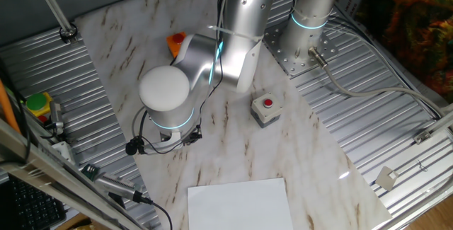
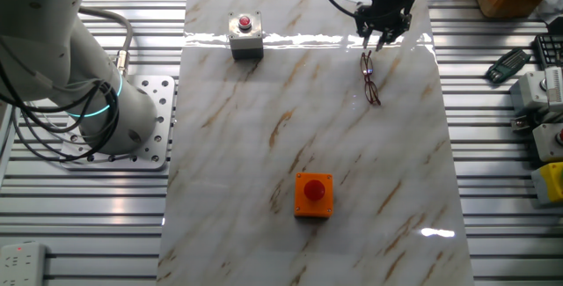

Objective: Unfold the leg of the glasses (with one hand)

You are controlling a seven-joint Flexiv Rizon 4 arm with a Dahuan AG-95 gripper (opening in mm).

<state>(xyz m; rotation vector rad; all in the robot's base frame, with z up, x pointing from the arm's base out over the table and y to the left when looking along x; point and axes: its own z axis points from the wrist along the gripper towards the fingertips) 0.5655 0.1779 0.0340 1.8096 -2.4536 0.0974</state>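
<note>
The glasses [image 2: 370,78] are thin dark reddish-brown wire spectacles lying on the marble table [image 2: 264,145] near its far right side. My gripper [image 2: 375,45] points down just beyond their far end, fingertips close over that end. The dark fingers [image 2: 363,33] stand a little apart, and I see nothing held between them. In the one fixed view the arm's white wrist joint [image 1: 165,88] covers the glasses and most of the gripper, and only a pale bracket, black gripper parts and black cables show under it.
A grey box with a red button [image 2: 245,34] stands far left of the glasses, also seen in the one fixed view [image 1: 265,108]. An orange box with a red button [image 2: 314,194] sits mid-table. A white sheet [image 1: 241,203] lies at the table's edge. The arm's base [image 2: 88,92] is at the left.
</note>
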